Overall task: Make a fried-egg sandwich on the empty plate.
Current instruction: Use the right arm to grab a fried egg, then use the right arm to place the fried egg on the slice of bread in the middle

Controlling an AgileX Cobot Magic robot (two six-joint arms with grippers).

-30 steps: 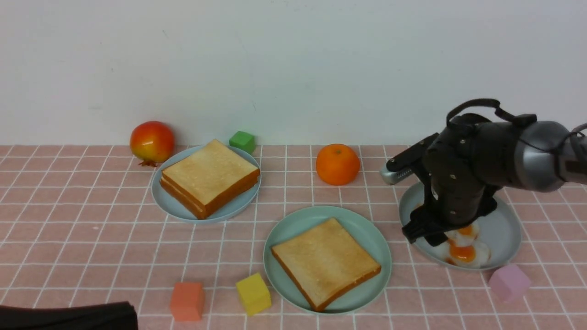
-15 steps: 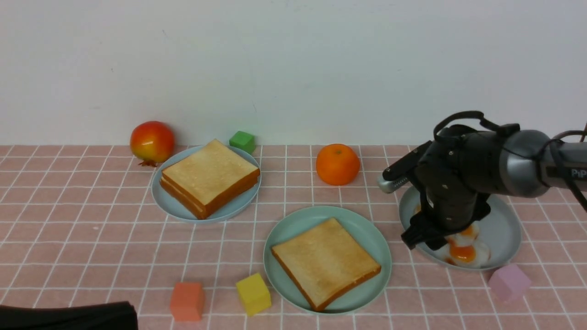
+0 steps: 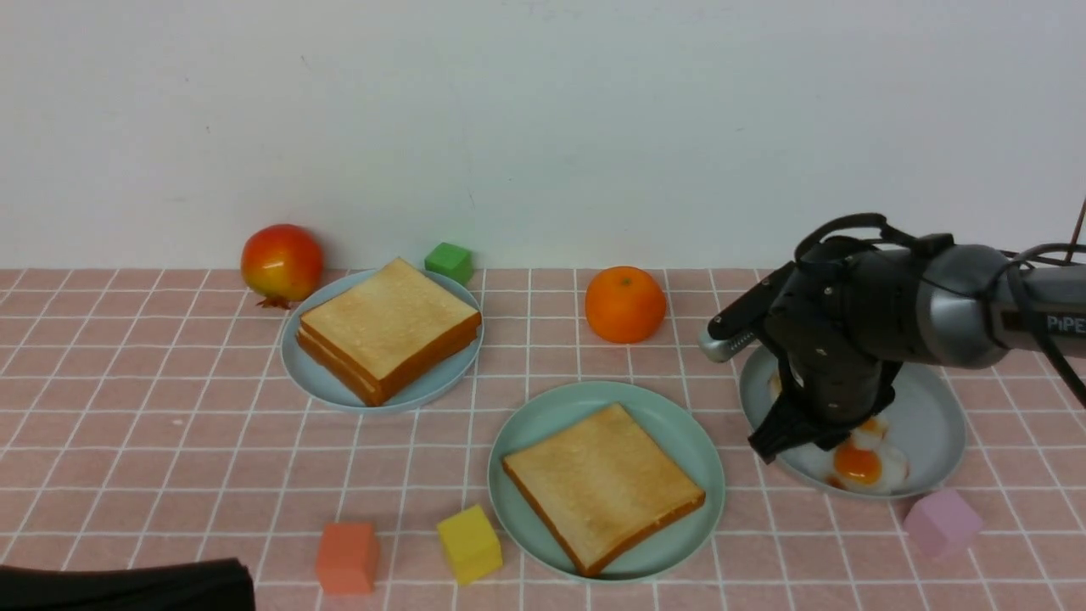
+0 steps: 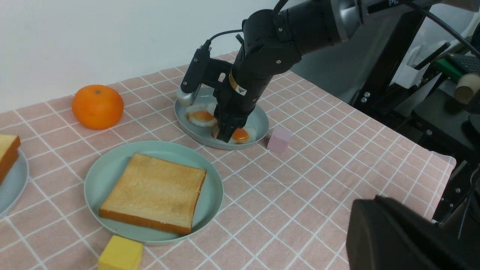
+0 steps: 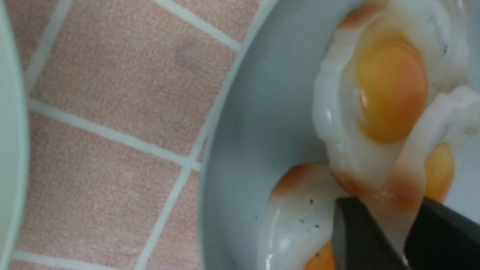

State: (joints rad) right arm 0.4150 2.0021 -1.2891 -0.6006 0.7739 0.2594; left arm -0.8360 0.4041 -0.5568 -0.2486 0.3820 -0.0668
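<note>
Right gripper [image 3: 802,440] has come down lower over the far-right plate since the earlier frames, and its jaws have narrowed from wide to a tight pinch; no other item has shifted. L to R: left arm [image 3: 127,585] shows only as a dark mass at the near-left corner. The left gripper [image 4: 403,234] is a blurred black shape in its own wrist view, jaws fully closed; whether it holds anything cannot be told. Red-yellow fruit [image 3: 282,263] sits at the back, just beside a blue-grey plate [image 3: 318,386] carrying a toast stack [image 3: 389,327], two slices. Coral cube [image 3: 346,556] is at the front, green cube [image 3: 448,260] at the back by that plate's rim, and yellow cube [image 3: 468,543] just beside the mint-green plate [image 3: 687,441]. That plate is at ctr front w/ one toast slice [image 3: 601,484] lying flat on it, no egg on it yet. Orange [image 3: 624,304] is behind, well apart. Right arm reaches in from the R, gripper pointing down into the second blue-grey plate [image 3: 929,416]. Fingers [image 5: 352,236] are nearly together, w/ the rim of a fried egg [image 5: 375,93] pinched btwn them. The egg overlaps other eggs on the plate. Pink cube [image 3: 942,519] sits near that plate's front edge.
</note>
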